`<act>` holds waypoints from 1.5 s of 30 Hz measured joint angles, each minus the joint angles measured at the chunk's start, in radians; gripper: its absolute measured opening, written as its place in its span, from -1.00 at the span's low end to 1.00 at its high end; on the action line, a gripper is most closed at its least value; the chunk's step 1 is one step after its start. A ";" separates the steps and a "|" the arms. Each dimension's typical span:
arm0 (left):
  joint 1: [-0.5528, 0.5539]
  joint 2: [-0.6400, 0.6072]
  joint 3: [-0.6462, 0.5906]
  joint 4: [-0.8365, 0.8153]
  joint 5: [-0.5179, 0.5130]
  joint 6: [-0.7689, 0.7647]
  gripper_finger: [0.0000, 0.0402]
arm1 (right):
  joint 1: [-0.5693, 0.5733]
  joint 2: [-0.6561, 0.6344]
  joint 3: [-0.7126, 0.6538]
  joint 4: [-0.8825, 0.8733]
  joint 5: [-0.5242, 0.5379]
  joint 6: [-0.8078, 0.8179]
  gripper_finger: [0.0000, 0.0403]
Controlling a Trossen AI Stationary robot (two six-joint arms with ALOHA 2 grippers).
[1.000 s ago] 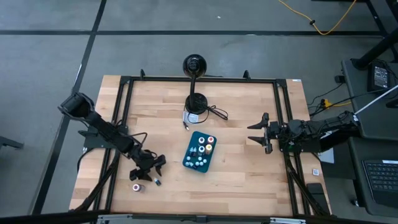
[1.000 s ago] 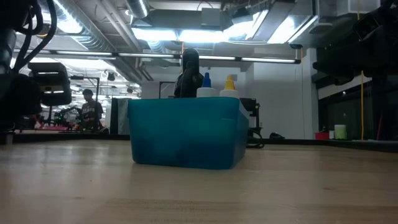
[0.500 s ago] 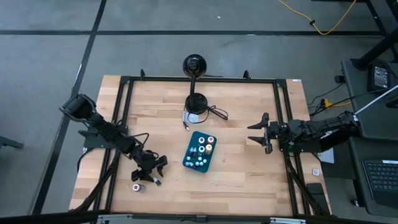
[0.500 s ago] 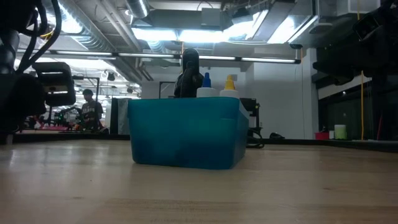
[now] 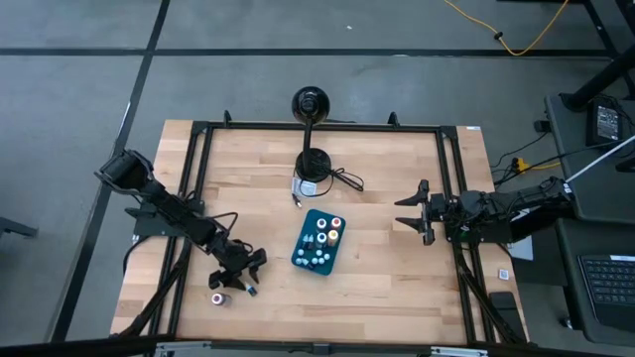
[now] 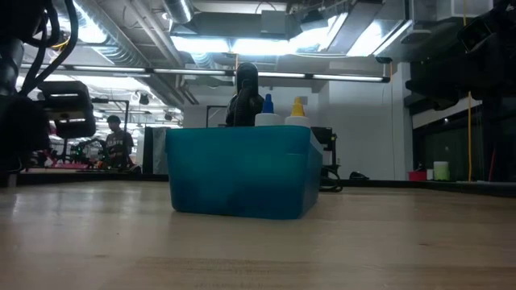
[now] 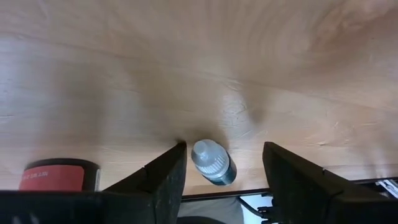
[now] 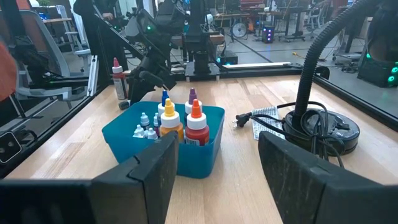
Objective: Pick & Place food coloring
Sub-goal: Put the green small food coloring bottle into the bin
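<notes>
Still low, left gripper [image 7: 221, 171] apparently straddles a bottle [image 7: 212, 162].

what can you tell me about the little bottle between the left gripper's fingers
The small bottle has a clear, ridged cap end and a dark teal body, plastic by the look of it. It lies on its side on the bare wooden table, in the gap between the two dark fingers of the left gripper. The fingers flank it without visibly clamping it. A red-labelled bottle lies apart from it, beyond one finger.
</notes>
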 joint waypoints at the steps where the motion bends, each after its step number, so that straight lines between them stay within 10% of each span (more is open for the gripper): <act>1: 0.000 0.000 0.000 0.000 0.000 0.000 0.00 | 0.000 0.000 0.000 0.000 0.000 0.000 0.11; 45: 0.011 0.024 0.023 -0.055 0.022 0.065 -0.63 | 0.000 0.000 0.000 0.000 0.000 0.000 0.11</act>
